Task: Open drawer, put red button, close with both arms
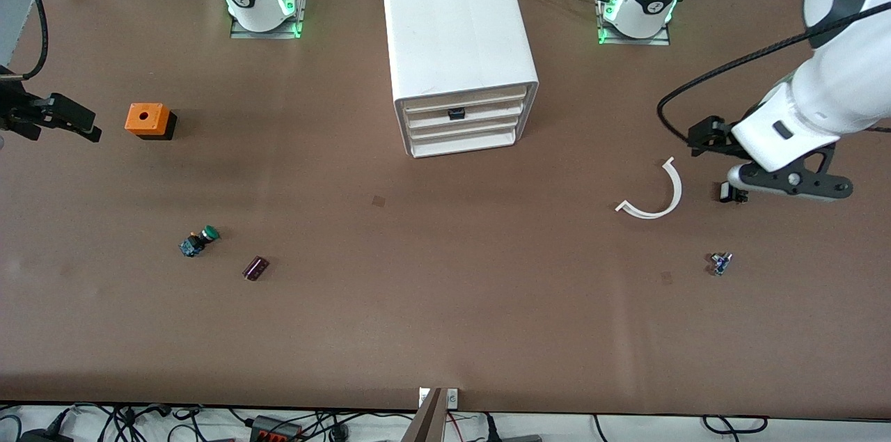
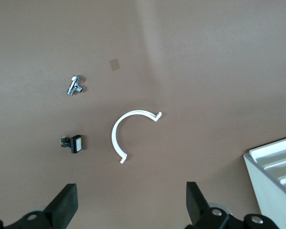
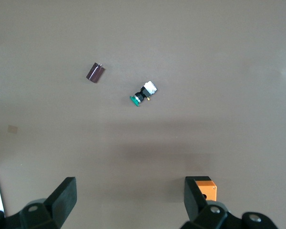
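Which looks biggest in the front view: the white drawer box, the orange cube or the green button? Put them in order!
1. White drawer box, by far.
2. Orange cube.
3. Green button, smallest.

Left gripper (image 2: 128,202) and right gripper (image 3: 128,200), fingers spread wide, both aloft.

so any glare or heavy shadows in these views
Front view: even light, no glare, a short dark shadow beside the orange cube. Right wrist view: a broad soft shadow band on the table. Left wrist view: flat light, the white clip barely shadowed.
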